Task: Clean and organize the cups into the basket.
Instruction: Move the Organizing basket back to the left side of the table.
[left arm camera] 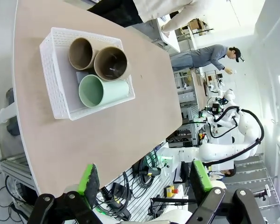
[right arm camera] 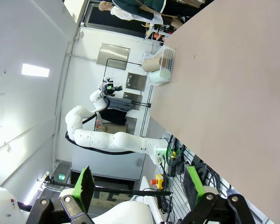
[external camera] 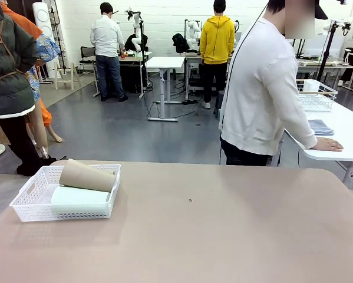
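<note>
Left wrist view: three cups [left arm camera: 102,77] lie on their sides inside the basket [left arm camera: 58,88] at the desk's [left arm camera: 107,140] corner, apparently already tidied; both grippers' jaws gape wide, empty.

A grey floor [external camera: 123,127] stretches back to a white brick wall [external camera: 164,23]. White height-adjustable desks [external camera: 164,62] stand along it, with people [external camera: 217,41] standing at them. To the right, a white table [external camera: 347,132] holds a folded blue cloth [external camera: 320,127] and a wire basket [external camera: 316,95].
</note>
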Controlling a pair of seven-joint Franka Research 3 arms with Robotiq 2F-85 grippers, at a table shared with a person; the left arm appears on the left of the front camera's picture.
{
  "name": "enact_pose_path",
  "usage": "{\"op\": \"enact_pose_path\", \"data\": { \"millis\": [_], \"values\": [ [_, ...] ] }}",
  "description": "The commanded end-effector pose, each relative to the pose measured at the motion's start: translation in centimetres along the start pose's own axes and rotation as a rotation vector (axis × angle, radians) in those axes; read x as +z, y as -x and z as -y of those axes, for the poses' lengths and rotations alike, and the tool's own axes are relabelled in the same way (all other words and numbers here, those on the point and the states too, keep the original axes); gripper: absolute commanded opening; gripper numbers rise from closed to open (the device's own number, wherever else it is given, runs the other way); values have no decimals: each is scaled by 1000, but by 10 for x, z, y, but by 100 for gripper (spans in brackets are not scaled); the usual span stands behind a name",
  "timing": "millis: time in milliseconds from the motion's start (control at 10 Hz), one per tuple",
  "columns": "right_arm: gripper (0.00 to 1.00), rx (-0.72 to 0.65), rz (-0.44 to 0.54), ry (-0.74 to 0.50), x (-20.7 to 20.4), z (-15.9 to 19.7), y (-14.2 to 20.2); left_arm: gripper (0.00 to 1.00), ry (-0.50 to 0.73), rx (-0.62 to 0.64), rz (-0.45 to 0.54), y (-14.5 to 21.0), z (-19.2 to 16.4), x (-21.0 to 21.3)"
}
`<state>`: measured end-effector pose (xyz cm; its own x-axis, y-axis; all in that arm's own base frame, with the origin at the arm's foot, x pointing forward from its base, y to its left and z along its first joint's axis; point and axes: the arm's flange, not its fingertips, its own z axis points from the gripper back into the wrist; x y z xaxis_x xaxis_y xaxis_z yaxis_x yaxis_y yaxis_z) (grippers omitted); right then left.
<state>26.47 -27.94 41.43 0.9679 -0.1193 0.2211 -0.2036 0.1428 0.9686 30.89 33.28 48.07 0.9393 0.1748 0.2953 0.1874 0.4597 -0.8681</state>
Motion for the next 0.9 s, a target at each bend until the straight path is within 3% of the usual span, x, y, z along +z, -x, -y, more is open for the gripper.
{"op": "enact_pose_path", "data": {
  "millis": [0, 800],
  "values": [
    [100, 1, 2, -6, -1, -1, 2, 100, 5, 1, 13, 1, 0, 0],
    [100, 1, 2, -6, -1, -1, 2, 100, 5, 1, 13, 1, 0, 0]
  ]
}}
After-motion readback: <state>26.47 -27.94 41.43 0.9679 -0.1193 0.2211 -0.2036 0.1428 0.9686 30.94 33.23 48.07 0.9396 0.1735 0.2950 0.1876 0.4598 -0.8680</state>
